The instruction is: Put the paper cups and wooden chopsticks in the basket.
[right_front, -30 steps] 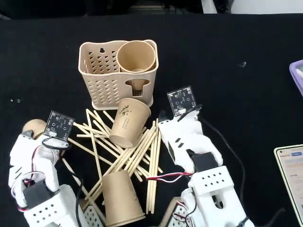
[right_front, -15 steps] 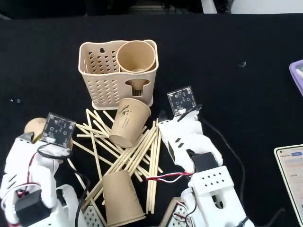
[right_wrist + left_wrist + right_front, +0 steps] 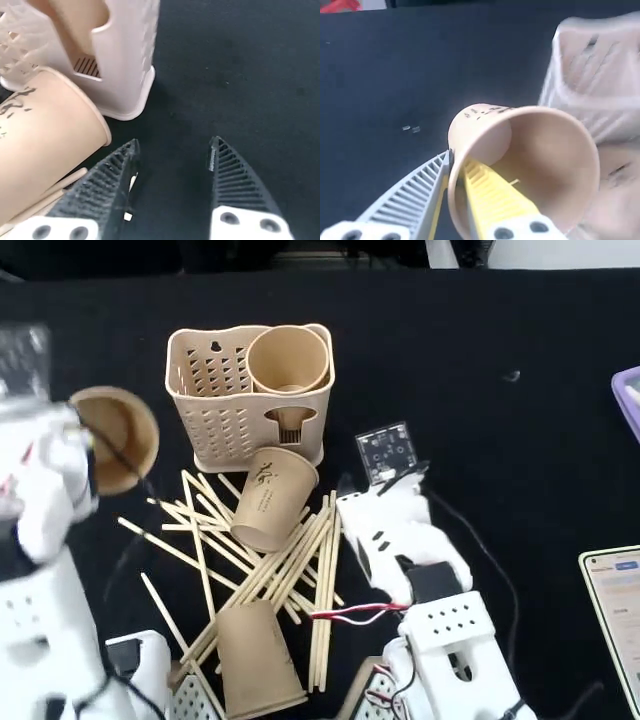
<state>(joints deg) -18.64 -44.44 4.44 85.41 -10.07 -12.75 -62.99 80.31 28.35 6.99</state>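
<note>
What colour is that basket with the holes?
The basket is beige, clearest in the high view.

We find the basket (image 3: 235, 405) toward the table's (image 3: 520, 450) far edge, one cup (image 3: 288, 358) in its right end. Before it a second cup (image 3: 272, 500) lies on the chopsticks (image 3: 322, 580), a third cup (image 3: 258, 660) by the near edge, a fourth cup (image 3: 115, 438) left of the basket.

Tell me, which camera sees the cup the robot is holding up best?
The left wrist view: the held cup sits close, mouth toward the camera, with the left gripper pinching its wall. The high view shows it smaller, held up beside the basket. The right wrist view shows another cup, lying down.
</note>
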